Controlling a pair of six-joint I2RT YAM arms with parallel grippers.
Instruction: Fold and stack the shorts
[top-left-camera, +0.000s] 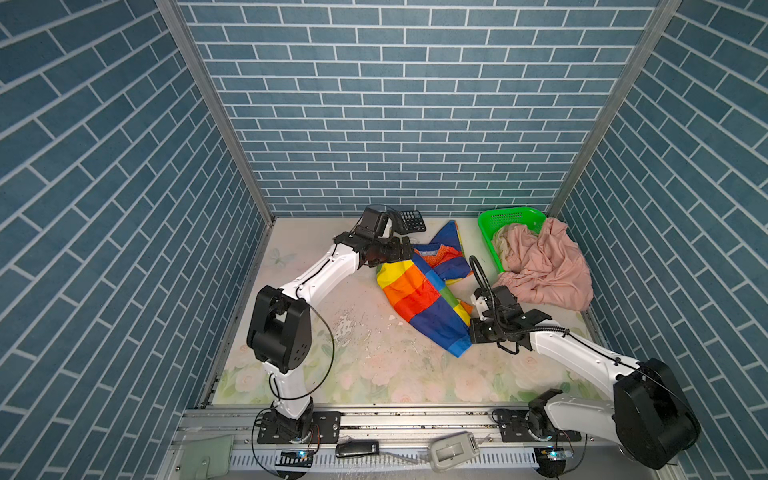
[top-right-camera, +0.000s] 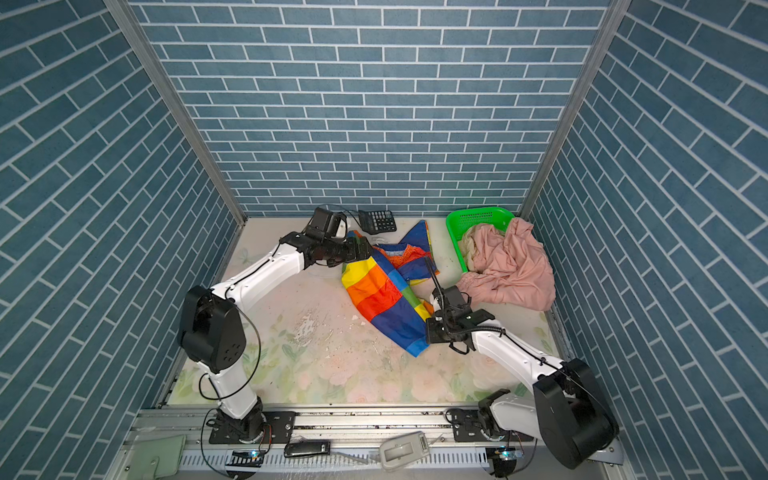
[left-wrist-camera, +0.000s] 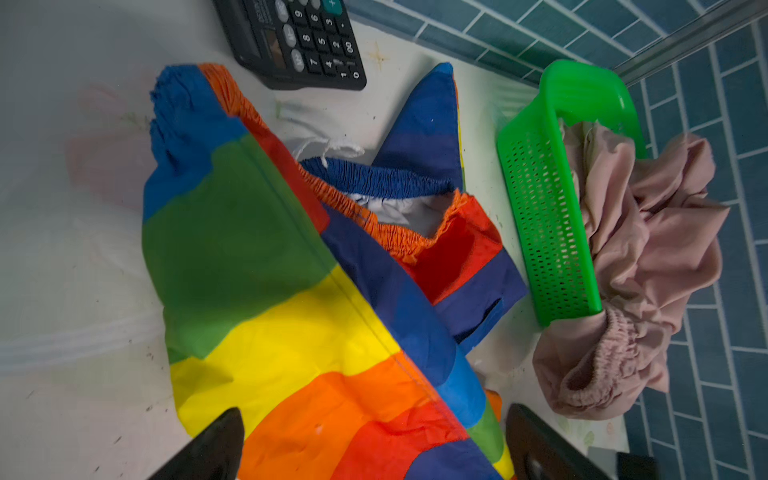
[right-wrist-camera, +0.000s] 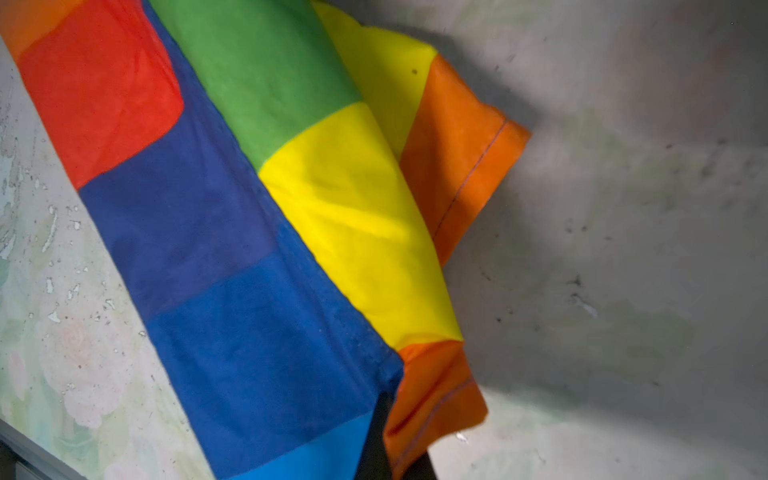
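The rainbow-striped shorts (top-left-camera: 419, 299) (top-right-camera: 382, 299) lie crumpled mid-table, with the gathered waistband and white drawstring (left-wrist-camera: 332, 147) at the far end. My left gripper (top-left-camera: 405, 251) (top-right-camera: 368, 249) (left-wrist-camera: 374, 415) hovers open over the waistband end, its fingers wide apart above the cloth. My right gripper (top-left-camera: 471, 332) (top-right-camera: 428, 330) (right-wrist-camera: 395, 449) is shut on the orange hem of a leg (right-wrist-camera: 436, 395) at the near end. The pink shorts (top-left-camera: 548, 266) (top-right-camera: 511, 266) (left-wrist-camera: 648, 270) spill out of the basket at the right. The beige shorts (top-left-camera: 505, 241) (top-right-camera: 471, 241) are bunched inside the basket.
A green mesh basket (top-left-camera: 490, 224) (top-right-camera: 457, 226) (left-wrist-camera: 544, 208) stands upright in the far right corner. A black calculator (top-left-camera: 411, 220) (top-right-camera: 377, 221) (left-wrist-camera: 299, 41) sits by the back wall. Blue brick walls close three sides. Small devices (top-left-camera: 453, 449) rest on the front rail.
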